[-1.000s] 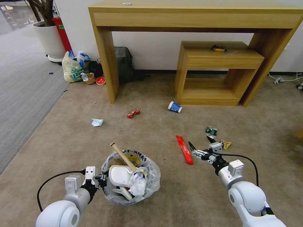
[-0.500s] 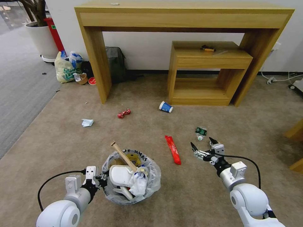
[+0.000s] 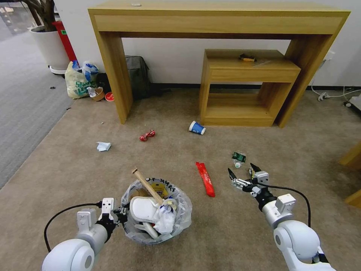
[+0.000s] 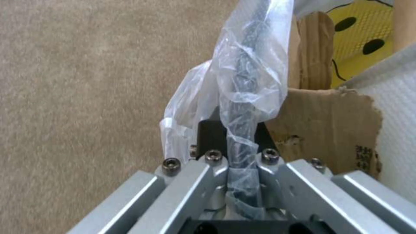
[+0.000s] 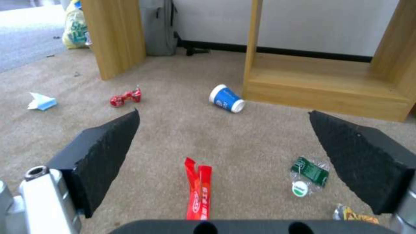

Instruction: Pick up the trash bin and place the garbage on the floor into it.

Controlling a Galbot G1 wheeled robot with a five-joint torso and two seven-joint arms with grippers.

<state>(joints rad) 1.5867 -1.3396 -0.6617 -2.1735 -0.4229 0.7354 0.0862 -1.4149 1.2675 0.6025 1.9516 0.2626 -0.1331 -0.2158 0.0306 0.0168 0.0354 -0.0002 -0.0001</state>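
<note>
L gripper (image 3: pixel 119 215) clamped on rim of trash bin (image 3: pixel 180 222), bin low over beige floor (image 3: pixel 75 173) w/ slipper (image 3: pixel 144 209) & stick (image 3: pixel 146 186) inside; R gripper (image 3: pixel 242 171) jaws wide open, above floor btwn red wrapper (image 3: pixel 205 179) & crushed green bottle (image 3: pixel 238 157); blue cup (image 3: pixel 197 128) near small table (image 3: pixel 248 86).

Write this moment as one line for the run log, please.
left gripper: shut on trash bin rim | right gripper: open, above floor | nearest: red wrapper, green crushed bottle
</note>
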